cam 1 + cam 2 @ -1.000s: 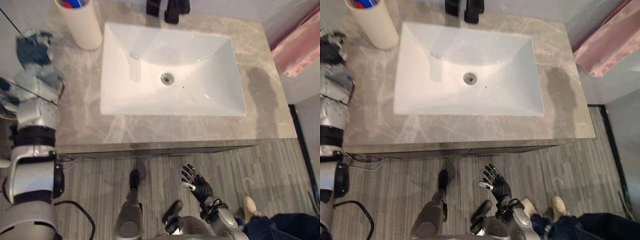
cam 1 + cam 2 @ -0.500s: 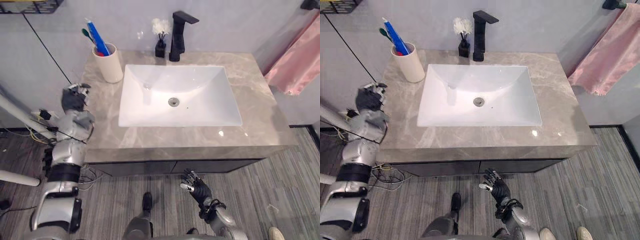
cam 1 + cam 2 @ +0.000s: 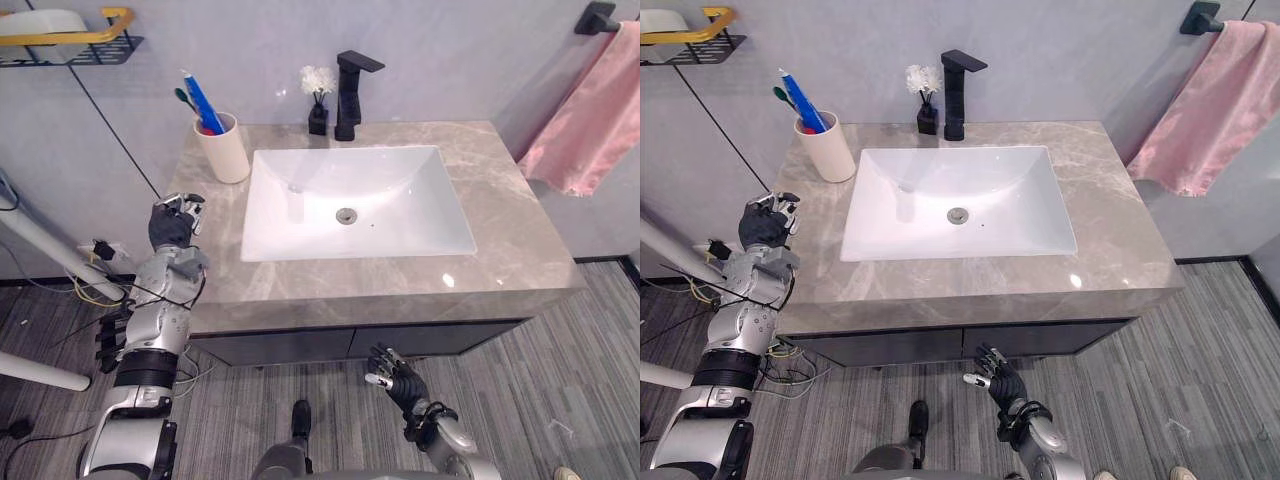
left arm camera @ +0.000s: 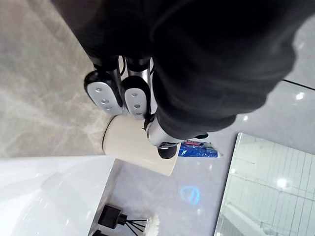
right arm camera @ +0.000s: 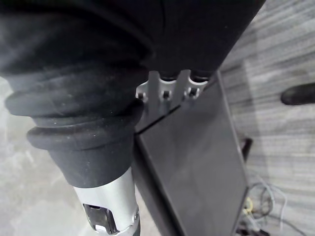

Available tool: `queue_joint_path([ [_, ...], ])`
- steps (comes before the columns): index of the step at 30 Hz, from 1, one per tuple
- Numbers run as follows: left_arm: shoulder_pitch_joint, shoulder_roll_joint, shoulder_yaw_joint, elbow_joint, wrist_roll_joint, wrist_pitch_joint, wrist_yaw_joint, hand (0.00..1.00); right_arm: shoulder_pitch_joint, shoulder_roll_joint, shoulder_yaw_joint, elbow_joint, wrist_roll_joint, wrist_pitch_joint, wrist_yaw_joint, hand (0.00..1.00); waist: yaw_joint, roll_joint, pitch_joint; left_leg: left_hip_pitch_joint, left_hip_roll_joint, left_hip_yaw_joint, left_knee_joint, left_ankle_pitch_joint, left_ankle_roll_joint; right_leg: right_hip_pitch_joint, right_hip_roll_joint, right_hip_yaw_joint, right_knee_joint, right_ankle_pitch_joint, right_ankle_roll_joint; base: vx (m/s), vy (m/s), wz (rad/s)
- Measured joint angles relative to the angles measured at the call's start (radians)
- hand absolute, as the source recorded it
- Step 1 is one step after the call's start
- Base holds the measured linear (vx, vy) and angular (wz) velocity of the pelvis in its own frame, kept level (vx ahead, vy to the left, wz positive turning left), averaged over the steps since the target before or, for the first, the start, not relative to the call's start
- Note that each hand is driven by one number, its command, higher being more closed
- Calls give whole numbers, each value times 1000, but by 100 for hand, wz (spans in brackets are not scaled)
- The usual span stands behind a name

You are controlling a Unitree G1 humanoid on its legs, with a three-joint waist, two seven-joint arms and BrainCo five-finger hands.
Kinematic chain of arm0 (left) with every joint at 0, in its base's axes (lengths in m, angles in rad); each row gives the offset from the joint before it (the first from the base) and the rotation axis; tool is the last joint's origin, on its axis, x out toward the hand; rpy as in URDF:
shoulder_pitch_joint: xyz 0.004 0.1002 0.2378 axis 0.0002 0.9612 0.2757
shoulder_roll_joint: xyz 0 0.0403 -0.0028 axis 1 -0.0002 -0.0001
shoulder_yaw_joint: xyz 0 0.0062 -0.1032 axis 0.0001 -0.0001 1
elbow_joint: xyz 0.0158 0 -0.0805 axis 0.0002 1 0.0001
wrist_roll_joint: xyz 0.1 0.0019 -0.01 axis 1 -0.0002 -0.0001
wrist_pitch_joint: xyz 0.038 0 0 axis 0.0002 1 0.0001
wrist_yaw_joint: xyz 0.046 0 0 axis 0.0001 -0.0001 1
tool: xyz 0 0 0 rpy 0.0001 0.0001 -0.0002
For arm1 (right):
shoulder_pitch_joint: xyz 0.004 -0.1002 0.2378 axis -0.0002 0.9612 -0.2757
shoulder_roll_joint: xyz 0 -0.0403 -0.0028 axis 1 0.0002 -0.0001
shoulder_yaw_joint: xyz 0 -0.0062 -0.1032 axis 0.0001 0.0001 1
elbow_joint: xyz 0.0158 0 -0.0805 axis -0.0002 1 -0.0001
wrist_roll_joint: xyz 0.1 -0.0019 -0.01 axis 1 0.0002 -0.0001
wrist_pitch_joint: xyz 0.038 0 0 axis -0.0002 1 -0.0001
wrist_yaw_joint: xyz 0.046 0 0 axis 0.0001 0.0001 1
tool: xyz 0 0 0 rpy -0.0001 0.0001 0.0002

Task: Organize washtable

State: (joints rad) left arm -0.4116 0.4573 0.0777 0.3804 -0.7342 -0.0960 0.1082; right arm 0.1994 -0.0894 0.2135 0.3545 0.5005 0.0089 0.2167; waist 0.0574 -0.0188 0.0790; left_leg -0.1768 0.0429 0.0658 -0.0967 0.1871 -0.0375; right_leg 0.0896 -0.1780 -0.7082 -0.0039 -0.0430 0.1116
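On veined countertop (image 3: 515, 225): rectangular white basin (image 3: 410, 195), cylindrical cup (image 3: 226, 155), perhaps ceramic.

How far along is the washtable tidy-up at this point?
Looks done: toothbrush and toothpaste stand in the cream cup at the countertop's back left. In hand: nothing. The left hand is curled and empty by the counter edge; the right hand is open, low in front. Left: no stray item visible.

A bathroom: sink (image 3: 400, 215), faucet (image 3: 347, 95), toothbrush cup (image 3: 224, 152), towel (image 3: 585, 120).
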Motion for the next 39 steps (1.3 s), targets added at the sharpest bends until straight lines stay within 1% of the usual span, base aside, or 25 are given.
queue_joint_path([
  [3, -12, 18, -15, 10, 0, 0, 1, 100, 1, 2, 0, -1, -1, 0, -7, 0, -17, -2, -2, -32, 10, 23, 1, 1, 1, -47, 3, 27, 5, 8, -2, -1, 4, -26],
  [7, -104, 35, -46, 67, -1, 4, 4, 100, 26, -1, -7, -23, -2, 0, -23, 0, -21, -4, -2, -41, 11, 46, 2, 6, 7, -71, -1, 50, 9, 14, -1, 41, 13, -17],
  [8, -137, 55, -48, 67, -1, 4, 4, 100, 28, 0, -7, -28, -3, 0, -26, 0, -27, -4, -2, -48, 13, 53, 2, 6, 7, -83, 0, 58, 12, 14, -1, 34, 13, -16],
  [9, -167, 79, -49, 68, -1, 3, 4, 100, 25, 2, -7, -28, -4, 0, -27, 0, -41, -5, -2, -54, 16, 54, 2, 6, 7, -91, 0, 59, 14, 14, -1, 35, 14, -14],
  [10, -182, 88, -49, 74, -1, 2, 3, 100, 25, 4, -7, -29, -5, -1, -27, 0, -44, -5, -1, -55, 17, 56, 2, 6, 7, -94, 0, 62, 15, 14, -1, 23, 13, -13],
  [13, -246, 120, -53, 116, -1, 1, 5, 100, 32, 3, -8, -47, -6, -1, -37, 0, -45, -6, 0, -55, 24, 76, 2, 6, 7, -110, 0, 86, 17, 14, -2, 16, 12, -22],
  [16, -287, 141, -87, 155, -1, 2, 3, 100, 42, 3, -9, -69, -5, -2, -38, 0, -52, -6, 3, -55, 29, 81, 2, 5, 7, -115, 2, 92, 20, 12, -6, -1, 15, -8],
  [19, -360, 178, -110, 209, -2, 2, 4, 100, 42, 2, -9, -71, -5, -3, -38, 0, -49, -9, 33, -56, 32, 90, 2, 5, 6, -129, 2, 105, 32, 9, -10, -28, 28, -12],
  [21, -407, 220, -116, 229, -2, 3, 3, 100, 47, 3, -9, -79, -5, -3, -39, 0, -59, -18, 58, -59, 36, 91, 2, 5, 6, -134, 2, 105, 37, 8, -11, -15, 11, -2],
  [25, -446, 265, -115, 255, -3, 2, 0, 100, 61, 6, -11, -106, -5, -3, -38, 0, -70, -31, 69, -72, 32, 89, 2, 5, 7, -148, -2, 104, 39, 9, -11, 13, 9, 1],
  [29, -455, 265, -115, 258, -3, 1, -1, 100, 63, 6, -14, -106, -5, -4, -38, 0, -69, -31, 73, -72, 28, 84, 2, 5, 7, -144, -2, 99, 38, 8, -11, 25, 14, 3],
  [34, -468, 264, -116, 258, -2, 0, -18, 100, 65, 5, -17, -106, -3, -4, -38, 0, -70, -31, 94, -71, 28, 75, 2, 6, 6, -138, 1, 84, 38, 6, -13, -13, 28, 4],
  [39, -473, 264, -116, 257, -1, -23, -20, 100, 65, 5, -17, -106, -1, -4, -37, 0, -69, -31, 112, -71, 27, 69, 2, 6, 6, -135, -3, 78, 43, 4, -10, -3, 27, 4],
])
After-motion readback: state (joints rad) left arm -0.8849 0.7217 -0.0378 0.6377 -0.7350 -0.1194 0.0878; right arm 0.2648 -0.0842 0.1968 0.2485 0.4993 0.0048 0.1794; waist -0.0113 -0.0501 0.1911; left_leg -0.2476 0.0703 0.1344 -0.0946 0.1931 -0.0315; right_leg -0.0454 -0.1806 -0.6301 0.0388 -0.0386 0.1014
